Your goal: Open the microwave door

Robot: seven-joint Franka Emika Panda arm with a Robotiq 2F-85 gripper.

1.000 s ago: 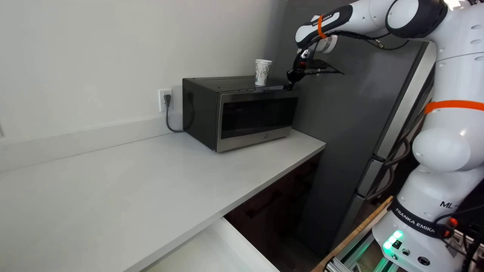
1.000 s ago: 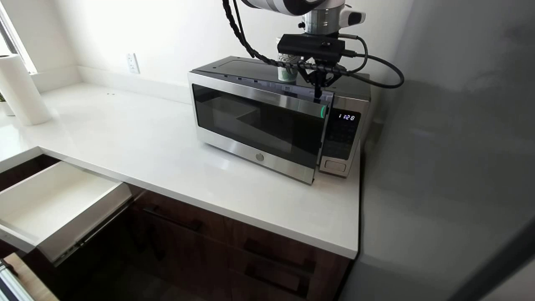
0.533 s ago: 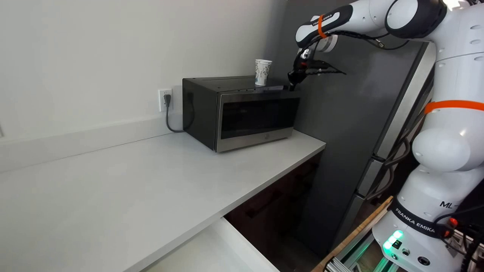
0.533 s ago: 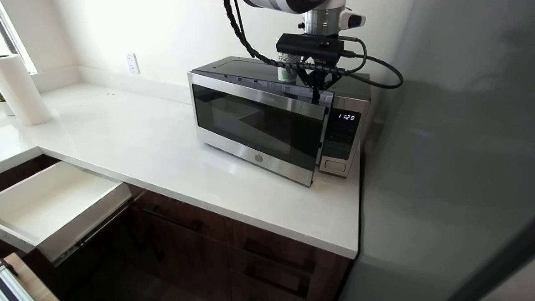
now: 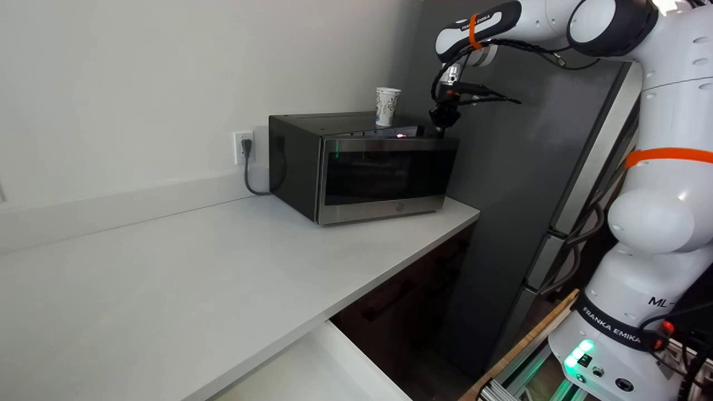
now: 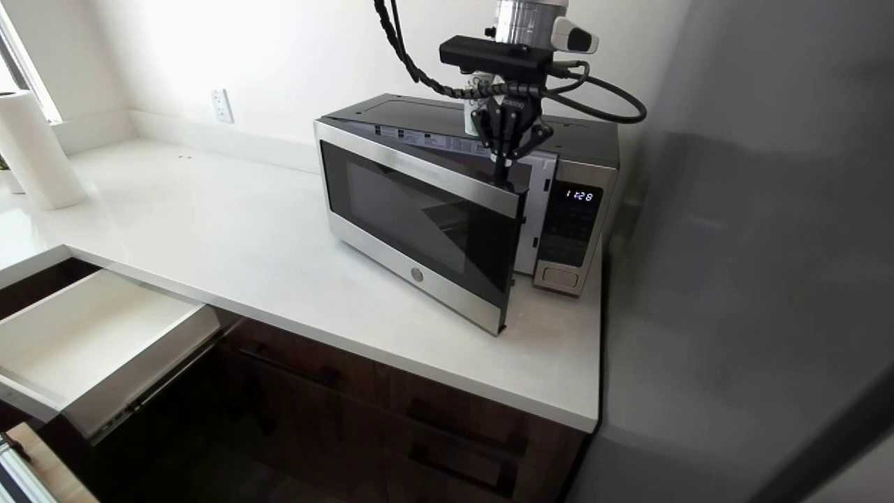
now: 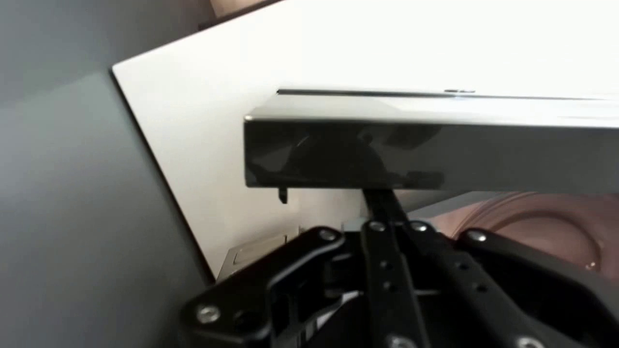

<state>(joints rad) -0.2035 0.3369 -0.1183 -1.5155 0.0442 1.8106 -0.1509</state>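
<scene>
With fingers (image 7: 376, 203) pressed together behind the door (image 6: 419, 216), ajar toward the front edge of the surface (image 6: 279, 230), the pull could be lost through early lifting.

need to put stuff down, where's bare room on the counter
Bare counter: the stretch between paper towel roll, open drawer and microwave. The strip in front of the microwave door is bare too, but the part-open door may sweep it. Crowded: the gap behind the door, where the gripper reaches down.
</scene>
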